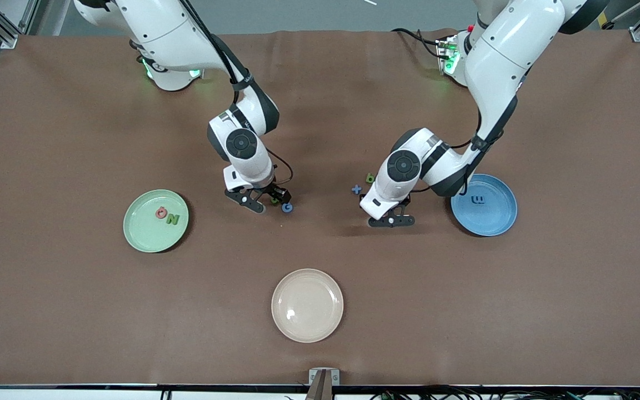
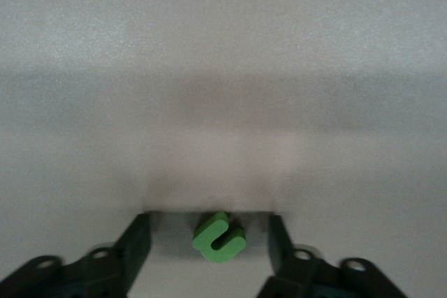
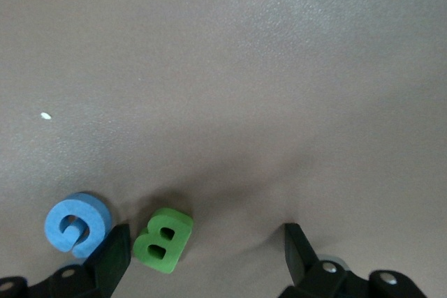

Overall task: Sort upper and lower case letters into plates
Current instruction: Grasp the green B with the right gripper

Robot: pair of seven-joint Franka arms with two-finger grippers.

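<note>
A brown mat is covering the whole table, with both arm bases sitting along its upper edge.

The right gripper is sitting low over the mat near the middle. Its fingers are spread wide with a green B lying between them, nearer one finger, nothing touching it. A blue G is lying just outside that finger. From the front the B is mostly hiding under the gripper, only the G showing clearly.

The left gripper is down by the mat too, near the blue plate. Its fingers are standing apart on either side of a green u, with gaps on both sides, so not gripping it. The front camera isn't showing that u at all, the wrist is covering it.

A blue x and a green b are lying beside the left wrist. The blue plate is holding a blue m, and the arm is cutting off part of its rim. The pale green plate is holding a pink letter, hard to read, touching a green N. A cream plate is lying nearest the camera.
</note>
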